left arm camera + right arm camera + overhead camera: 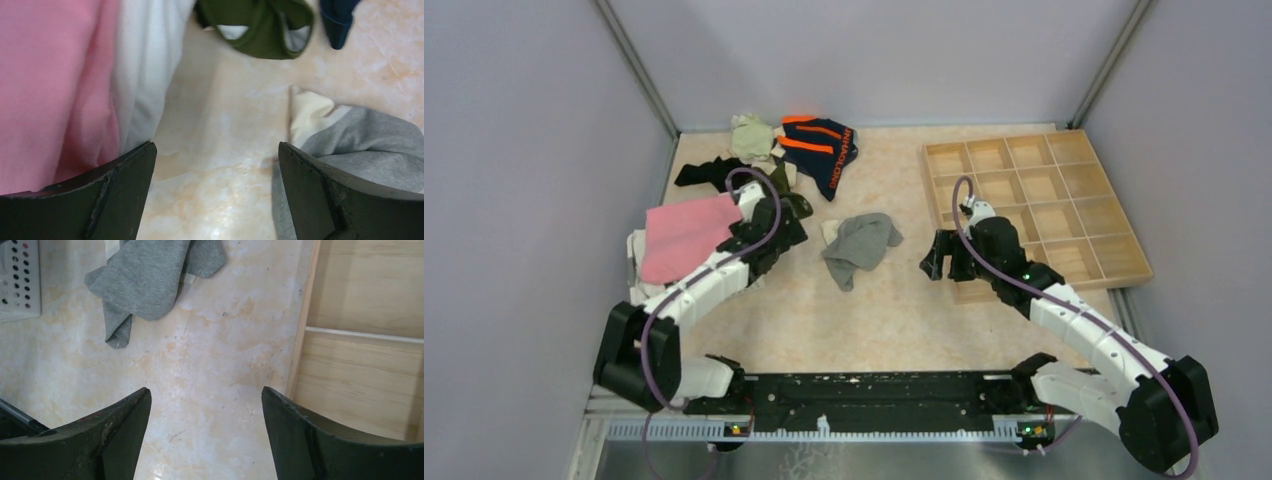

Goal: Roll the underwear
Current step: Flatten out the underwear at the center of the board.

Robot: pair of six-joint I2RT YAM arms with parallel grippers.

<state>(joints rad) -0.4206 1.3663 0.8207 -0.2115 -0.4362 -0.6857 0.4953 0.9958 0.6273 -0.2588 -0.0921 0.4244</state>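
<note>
Grey underwear [861, 247] lies crumpled mid-surface [225, 115], not rolled. Left gripper [215, 150] at its 9 o'clock, jaws wide apart, holding nothing; pink cloth [50, 90] further toward 9. Right gripper [206, 392] at 3 o'clock, jaws apart, empty, beside wooden tray [302, 330]. Navy-orange underwear [821, 145] at 12 o'clock, olive underwear [260, 27] at 11.

The beige table [764, 320] bears grey underwear [861, 248], navy-orange underwear [822, 148] — and a wooden tray [1104, 215].
</note>
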